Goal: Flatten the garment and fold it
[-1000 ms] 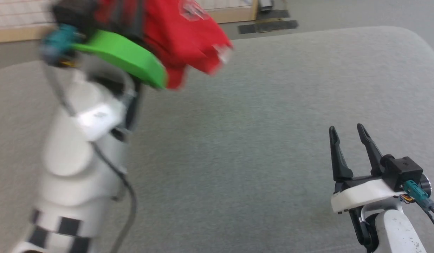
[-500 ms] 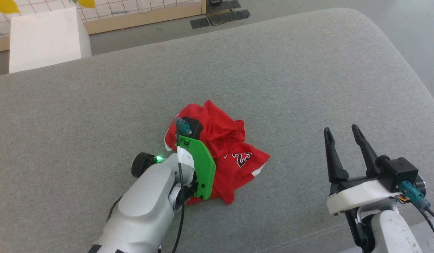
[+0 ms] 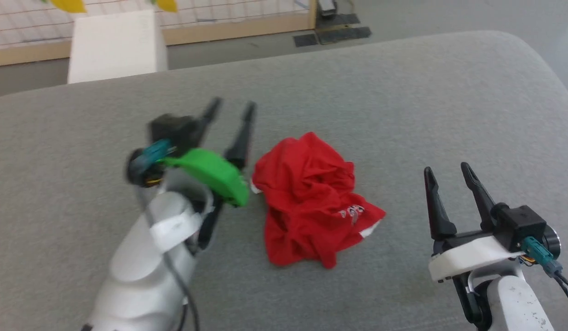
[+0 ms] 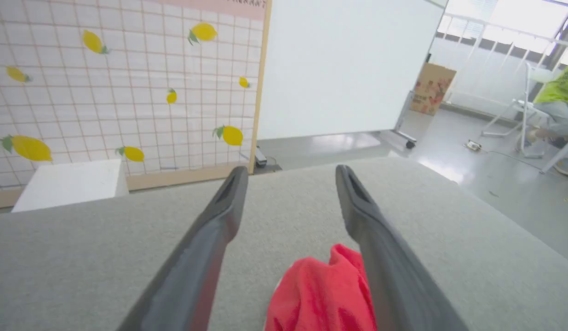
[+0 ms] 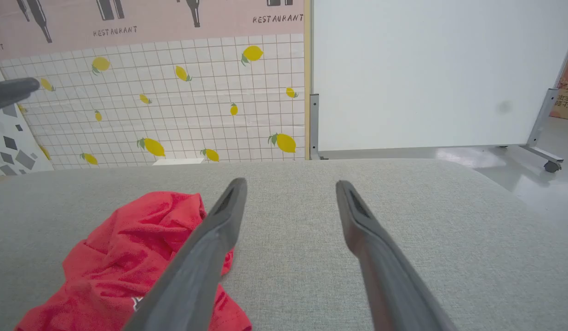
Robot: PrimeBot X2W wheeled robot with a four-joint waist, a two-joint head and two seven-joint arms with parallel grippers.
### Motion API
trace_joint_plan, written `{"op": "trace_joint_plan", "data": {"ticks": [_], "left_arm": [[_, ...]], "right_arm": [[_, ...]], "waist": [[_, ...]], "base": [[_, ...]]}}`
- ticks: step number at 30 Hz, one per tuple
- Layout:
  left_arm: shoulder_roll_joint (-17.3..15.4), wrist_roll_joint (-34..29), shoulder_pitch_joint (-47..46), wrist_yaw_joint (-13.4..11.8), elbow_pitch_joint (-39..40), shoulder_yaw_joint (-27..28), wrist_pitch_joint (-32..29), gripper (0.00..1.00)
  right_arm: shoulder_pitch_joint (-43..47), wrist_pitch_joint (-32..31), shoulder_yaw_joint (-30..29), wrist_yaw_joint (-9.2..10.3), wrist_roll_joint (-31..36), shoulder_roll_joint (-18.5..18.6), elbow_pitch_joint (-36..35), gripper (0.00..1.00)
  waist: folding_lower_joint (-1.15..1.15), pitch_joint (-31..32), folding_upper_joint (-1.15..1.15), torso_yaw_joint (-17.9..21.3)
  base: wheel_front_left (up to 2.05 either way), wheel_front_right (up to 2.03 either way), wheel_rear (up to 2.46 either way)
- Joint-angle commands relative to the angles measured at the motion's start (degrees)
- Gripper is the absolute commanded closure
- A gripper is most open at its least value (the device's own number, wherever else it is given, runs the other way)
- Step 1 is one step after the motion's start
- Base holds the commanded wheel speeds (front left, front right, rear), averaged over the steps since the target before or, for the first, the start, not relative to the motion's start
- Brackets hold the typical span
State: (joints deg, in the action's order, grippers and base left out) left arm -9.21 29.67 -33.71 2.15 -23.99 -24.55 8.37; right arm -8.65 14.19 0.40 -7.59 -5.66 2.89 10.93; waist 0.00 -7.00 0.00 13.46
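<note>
One crumpled heap: the garment (image 3: 311, 197) lies bunched near the middle of the grey table (image 3: 426, 92) with nothing spread flat, so the flattening step looks barely begun. The left gripper (image 3: 232, 105) hangs just beside the heap's left edge, fingers apart and empty. The right gripper (image 3: 447, 169) sits well off to the right, its fingers likewise apart. The next move likely calls for finding a hem or corner on each side and drawing them outward. The white print (image 3: 352, 211) on it is too creased to read. "RESTAURANT" (image 5: 278, 19) shows on the pink wall beyond.
</note>
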Motion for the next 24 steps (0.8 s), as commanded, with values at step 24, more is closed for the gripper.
{"op": "trace_joint_plan", "data": {"ticks": [24], "left_arm": [[2.46, -16.24, 28.67, -2.82, 23.30, 21.86, 6.62, 0.00]], "right_arm": [[-0.87, -32.51, 10.72, 0.10, 4.72, -0.02, -0.53, 0.00]], "waist": [[0.00, -1.86, 0.00, -13.43]], "base": [[0.00, 0.00, 0.00]]}}
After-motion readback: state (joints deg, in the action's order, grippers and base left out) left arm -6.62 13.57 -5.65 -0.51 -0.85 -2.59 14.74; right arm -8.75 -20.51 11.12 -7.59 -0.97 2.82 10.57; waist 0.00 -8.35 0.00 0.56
